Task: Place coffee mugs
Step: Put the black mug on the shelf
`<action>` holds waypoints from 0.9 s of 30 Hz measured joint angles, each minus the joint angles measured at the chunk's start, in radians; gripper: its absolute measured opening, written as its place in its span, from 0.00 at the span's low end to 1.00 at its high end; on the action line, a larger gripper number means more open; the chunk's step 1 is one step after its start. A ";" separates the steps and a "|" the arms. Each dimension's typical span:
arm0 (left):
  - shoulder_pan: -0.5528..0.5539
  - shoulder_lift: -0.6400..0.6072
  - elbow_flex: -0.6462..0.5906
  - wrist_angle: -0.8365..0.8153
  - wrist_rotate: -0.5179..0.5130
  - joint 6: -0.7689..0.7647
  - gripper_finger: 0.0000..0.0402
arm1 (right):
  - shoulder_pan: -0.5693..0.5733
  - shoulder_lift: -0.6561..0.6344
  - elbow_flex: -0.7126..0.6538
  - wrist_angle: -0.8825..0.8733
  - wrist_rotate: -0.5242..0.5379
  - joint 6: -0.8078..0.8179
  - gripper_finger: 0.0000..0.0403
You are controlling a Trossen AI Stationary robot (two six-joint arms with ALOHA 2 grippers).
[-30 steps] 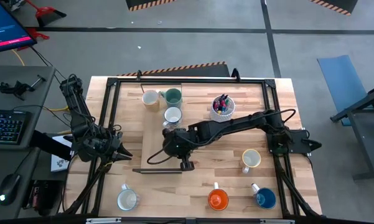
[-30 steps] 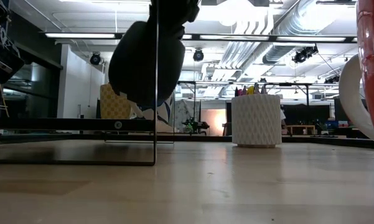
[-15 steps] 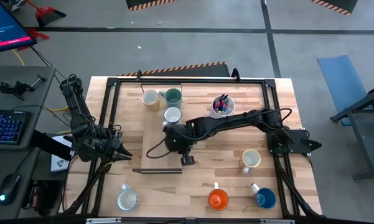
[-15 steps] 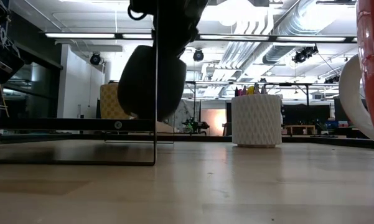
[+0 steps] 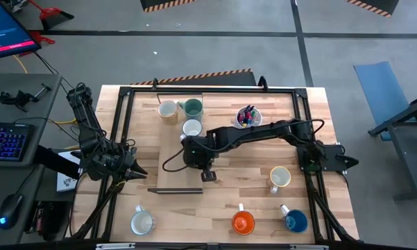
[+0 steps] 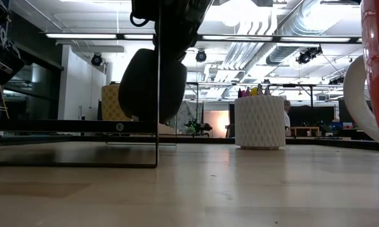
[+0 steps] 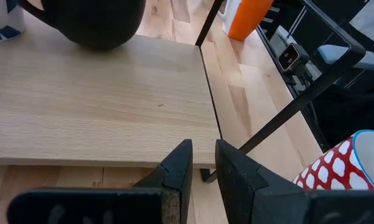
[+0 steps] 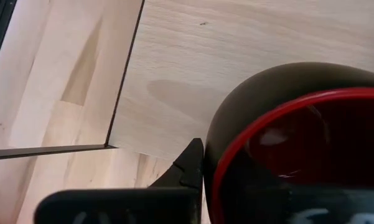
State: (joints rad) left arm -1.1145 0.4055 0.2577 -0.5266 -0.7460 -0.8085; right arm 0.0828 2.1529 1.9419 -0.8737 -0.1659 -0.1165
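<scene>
over pale grained board [image 5: 173, 149], right claw [image 5: 192, 154], round glossy dark red-lined mug [image 8: 299, 143]

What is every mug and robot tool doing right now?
dark red mug: gripped at its rim, over the wooden board.
right tool: shut on the dark red mug.
left tool: slightly open, empty.
teal mug: upright on the board.
white mug: upright on the board.
orange mug: upright.
blue mug: upright.
pen cup: upright, holding pens.
</scene>
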 joint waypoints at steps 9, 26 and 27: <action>0.000 0.000 0.000 0.000 0.000 0.000 0.15 | -0.002 0.002 0.002 0.005 0.013 -0.008 0.08; 0.000 0.000 0.000 0.000 0.000 -0.001 0.15 | -0.001 0.002 0.002 0.022 0.042 -0.023 0.18; 0.000 0.000 0.000 0.000 -0.001 -0.001 0.15 | -0.001 0.002 0.002 0.023 0.042 -0.023 0.18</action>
State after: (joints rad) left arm -1.1145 0.4055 0.2577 -0.5265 -0.7467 -0.8093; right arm 0.0814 2.1544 1.9438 -0.8502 -0.1234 -0.1394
